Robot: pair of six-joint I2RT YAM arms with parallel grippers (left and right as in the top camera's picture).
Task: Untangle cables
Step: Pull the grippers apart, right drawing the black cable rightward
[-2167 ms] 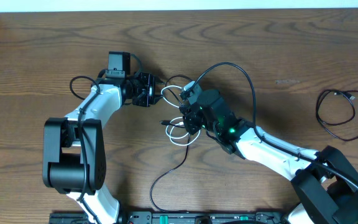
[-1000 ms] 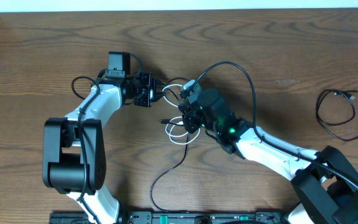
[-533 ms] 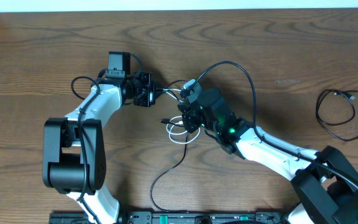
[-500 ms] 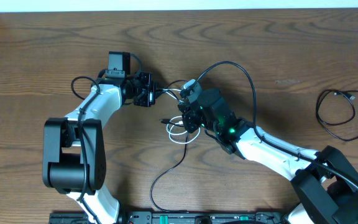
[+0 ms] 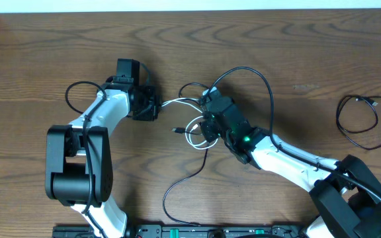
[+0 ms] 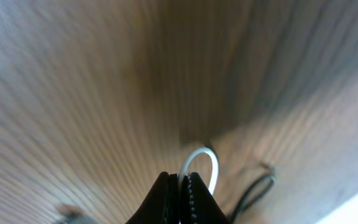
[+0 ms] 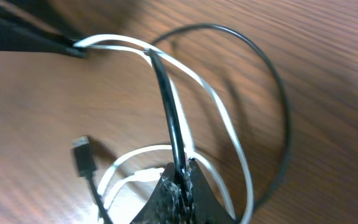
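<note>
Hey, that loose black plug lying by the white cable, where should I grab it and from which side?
Probably by the boxy body of the plug, from above, fingers on its narrow edges. It lies flat on the table, right by the white cable, with its cord trailing off one end.

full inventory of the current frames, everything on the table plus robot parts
thin white cable: one, white, table centre, looped and crossed with the black one
thin black cable: one, black, table centre, wide loop round the right gripper, a plug end lying on the wood
coiled black cord: one, black, far right of table, apart from the tangle
wooden table: one, brown, under everything
left gripper: one, black, left of the tangle, shut on the white cable
right gripper: one, black, in the tangle, shut on the black cable
left arm, right arm: two, white and black, from the near edge
</note>
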